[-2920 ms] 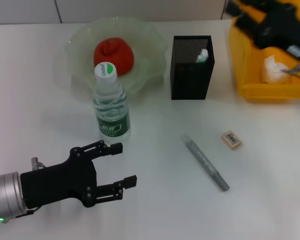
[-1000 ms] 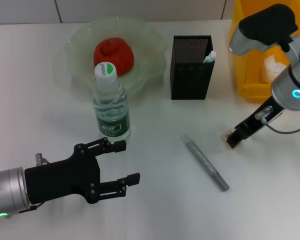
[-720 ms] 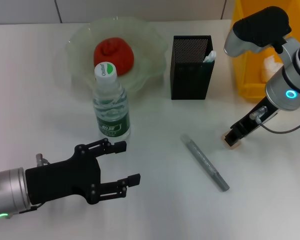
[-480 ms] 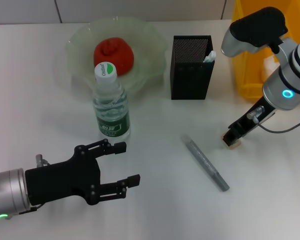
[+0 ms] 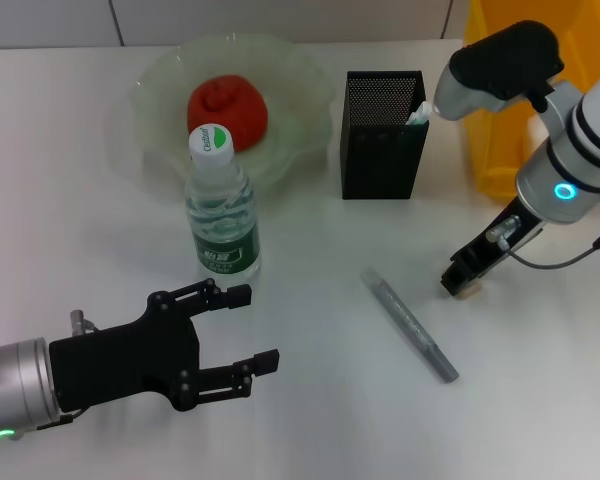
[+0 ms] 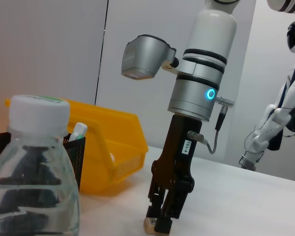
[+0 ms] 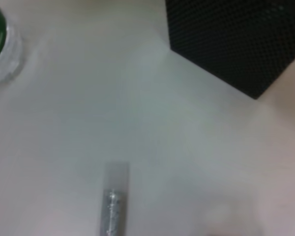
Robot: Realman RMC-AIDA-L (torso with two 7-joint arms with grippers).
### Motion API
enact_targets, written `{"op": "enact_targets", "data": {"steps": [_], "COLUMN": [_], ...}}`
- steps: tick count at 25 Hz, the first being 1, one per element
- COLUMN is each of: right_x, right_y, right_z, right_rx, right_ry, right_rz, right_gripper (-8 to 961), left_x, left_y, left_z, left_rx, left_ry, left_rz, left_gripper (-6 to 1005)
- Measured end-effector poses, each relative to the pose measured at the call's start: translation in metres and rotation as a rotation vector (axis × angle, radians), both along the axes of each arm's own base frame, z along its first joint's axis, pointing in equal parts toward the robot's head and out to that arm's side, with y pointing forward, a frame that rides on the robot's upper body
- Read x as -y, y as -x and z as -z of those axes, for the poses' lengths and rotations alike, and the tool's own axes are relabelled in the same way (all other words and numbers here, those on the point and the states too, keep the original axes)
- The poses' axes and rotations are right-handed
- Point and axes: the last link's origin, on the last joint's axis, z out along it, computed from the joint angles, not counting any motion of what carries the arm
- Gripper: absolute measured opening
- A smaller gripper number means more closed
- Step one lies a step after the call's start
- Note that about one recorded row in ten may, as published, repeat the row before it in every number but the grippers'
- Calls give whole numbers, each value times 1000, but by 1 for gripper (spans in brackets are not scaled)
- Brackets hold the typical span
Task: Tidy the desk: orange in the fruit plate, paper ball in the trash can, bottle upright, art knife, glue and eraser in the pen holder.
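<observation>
Right gripper (image 5: 462,281) is down on the eraser (image 5: 468,290), fingers pinched on it at table level; the left wrist view shows the beige block between the fingertips, apparently touching the desk. Grip looks to catch only its upper part, so a fast lift could let it twist out or drop.

Pen holder (image 5: 383,134) sits behind and to the left, with a white-capped item already poking out of it. An off-centre release could clip that or the mesh rim.

Grey art knife (image 5: 412,325) lies on the desk, just beside the eraser.

Left gripper (image 5: 248,330) hovers spread near the upright bottle (image 5: 221,205); a stray move could tip it.
</observation>
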Motion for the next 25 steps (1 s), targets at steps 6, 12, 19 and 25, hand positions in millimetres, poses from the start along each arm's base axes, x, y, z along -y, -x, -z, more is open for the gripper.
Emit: {"op": "enact_targets", "data": {"steps": [6,12,19,25], "right_x": [1,1,-1,-9], "right_y": [2,1,32,72], "right_z": [2,2,-35,-98], "right_rx": [2,1,-65,-160], "right_ry": [10,7,-81,-284], "right_rz": [-9,-12,-96,-218], "right_gripper": [374,259,258,258], "left_x": [0,1,1,0], "left_y": [1,2,2,1], "left_z": [0,2,2,2], "left_rx": [-1,-5,-6,-7], "left_ry": [-3,1,2,4], "left_rz": [-2,-10,-11,-7], "left_gripper": [798,798,798,798]}}
